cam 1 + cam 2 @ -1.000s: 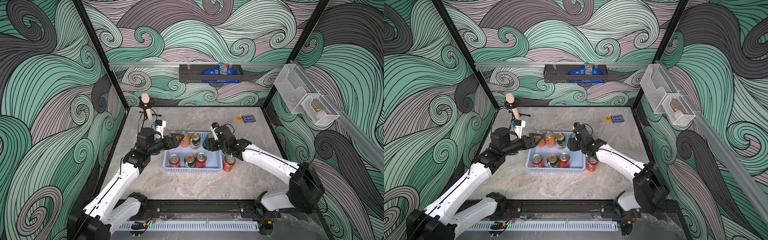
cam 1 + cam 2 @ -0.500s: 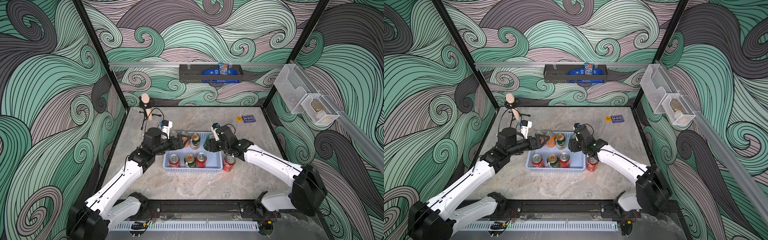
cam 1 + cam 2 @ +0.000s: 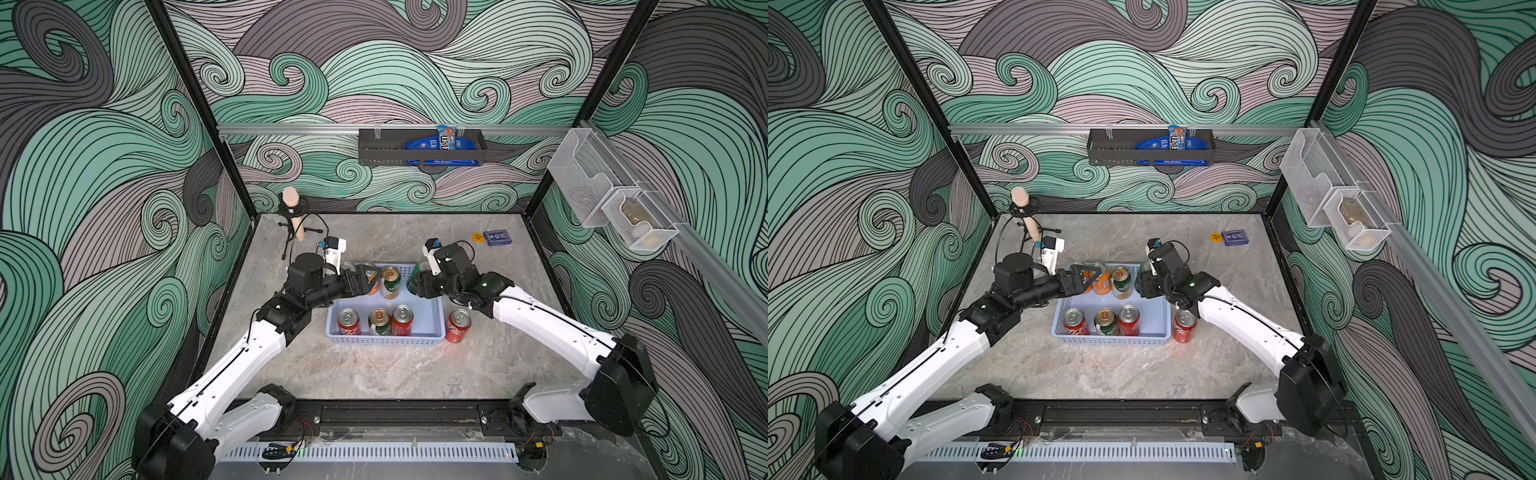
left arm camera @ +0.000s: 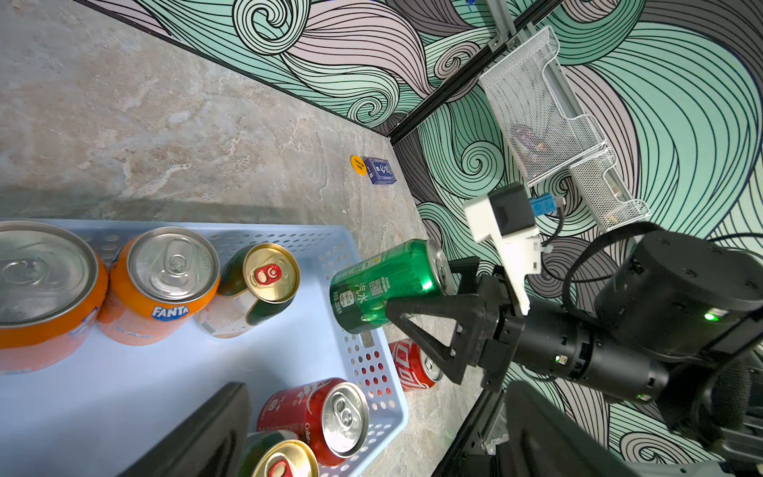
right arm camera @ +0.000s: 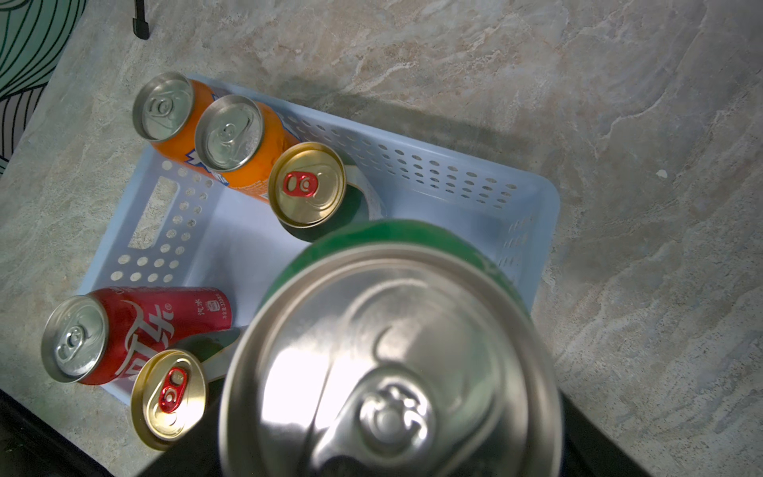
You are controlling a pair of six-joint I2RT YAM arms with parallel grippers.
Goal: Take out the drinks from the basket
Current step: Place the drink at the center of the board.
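Note:
The light-blue basket [image 3: 428, 308] [image 4: 297, 355] holds several drinks. Two orange cans [image 4: 165, 285] and a gold-topped green-and-cream can [image 3: 390, 282] stand in its far row. Two red cans [image 3: 348, 322] flank another gold-topped can [image 3: 379, 322] in the near row. My right gripper [image 3: 417, 279] is shut on a green can [image 4: 384, 285] [image 5: 392, 363], held tilted above the basket's far right corner. My left gripper [image 3: 366, 277] [image 4: 377, 396] hangs open over the far left end by the orange cans, holding nothing. A third red can [image 3: 457, 326] stands on the table just right of the basket.
A microphone on a small tripod [image 3: 293, 216] stands at the back left. A blue card box [image 3: 498, 238] and a yellow disc [image 3: 477, 237] lie at the back right. A black wall rack [image 3: 419, 145] and white mesh bins [image 3: 602, 199] hang on the walls.
My left gripper has moved slightly right, still over the orange cans. The right gripper with the green can has barely shifted.

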